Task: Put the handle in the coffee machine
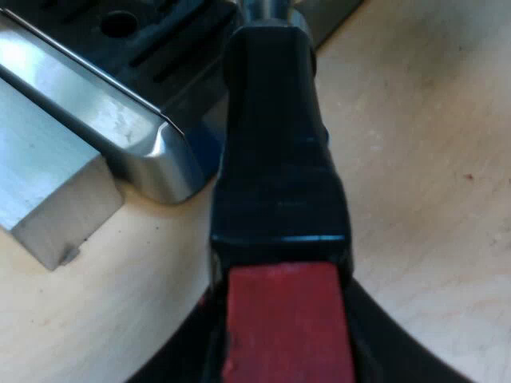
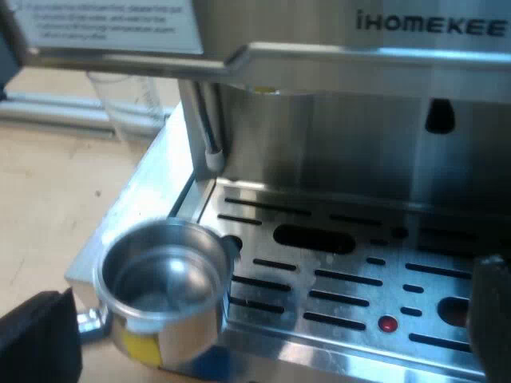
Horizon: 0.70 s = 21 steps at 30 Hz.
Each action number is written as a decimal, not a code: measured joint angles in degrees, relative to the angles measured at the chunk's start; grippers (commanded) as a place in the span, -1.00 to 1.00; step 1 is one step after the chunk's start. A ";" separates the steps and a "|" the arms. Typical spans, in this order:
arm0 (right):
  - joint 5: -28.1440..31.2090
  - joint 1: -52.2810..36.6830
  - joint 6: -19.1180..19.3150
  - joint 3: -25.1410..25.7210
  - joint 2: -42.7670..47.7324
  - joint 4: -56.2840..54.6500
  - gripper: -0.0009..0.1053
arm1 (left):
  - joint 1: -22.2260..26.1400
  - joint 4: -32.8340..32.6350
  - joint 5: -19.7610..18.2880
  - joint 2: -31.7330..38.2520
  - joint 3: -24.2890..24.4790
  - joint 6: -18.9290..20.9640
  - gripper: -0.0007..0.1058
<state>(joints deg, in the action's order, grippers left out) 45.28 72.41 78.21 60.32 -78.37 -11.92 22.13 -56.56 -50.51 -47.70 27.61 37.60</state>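
Observation:
The holder's dark handle [image 1: 275,159] runs away from the camera toward the espresso machine, and its red end [image 1: 287,319] sits between the black fingers of my left gripper [image 1: 287,355], which is shut on it. The holder's round metal basket [image 2: 164,287] hangs empty and upright at the corner of the machine's drip tray [image 2: 335,271], below and well short of the brew head. My right gripper [image 2: 263,327] is open in front of the tray, its fingers [image 2: 36,339] wide apart with nothing between them.
The espresso machine [image 2: 343,136] has a steel front panel, a steam wand [image 2: 209,128] and a slotted tray with a red dot [image 2: 387,323]. A measuring glass [image 2: 120,104] stands beyond the machine's side. The tray's steel corner [image 1: 160,152] lies close beside the handle, over the wooden table [image 1: 423,175].

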 measured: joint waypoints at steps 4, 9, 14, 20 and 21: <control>1.99 0.00 0.00 -2.06 0.00 5.30 0.96 | 0.00 1.43 -0.27 -2.92 0.00 -2.51 -0.98; 3.67 0.00 4.44 -3.47 -1.16 10.72 0.96 | 0.00 5.57 -0.68 -6.67 0.00 -2.89 -0.98; 3.81 0.00 6.86 -3.45 -2.64 14.02 0.96 | 0.00 6.42 -0.99 -9.31 0.42 -3.01 -0.98; 12.52 1.74 14.49 -3.59 -9.69 27.68 0.96 | 0.00 6.91 -4.31 -15.11 5.13 -3.24 -0.98; 13.60 2.23 14.83 -3.59 -10.50 28.86 0.96 | 0.00 6.88 -4.60 -16.21 6.14 -3.24 -0.98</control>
<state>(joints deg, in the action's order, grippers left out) 58.88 74.65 93.04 56.73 -88.87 16.94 22.13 -49.68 -55.11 -63.91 33.75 34.36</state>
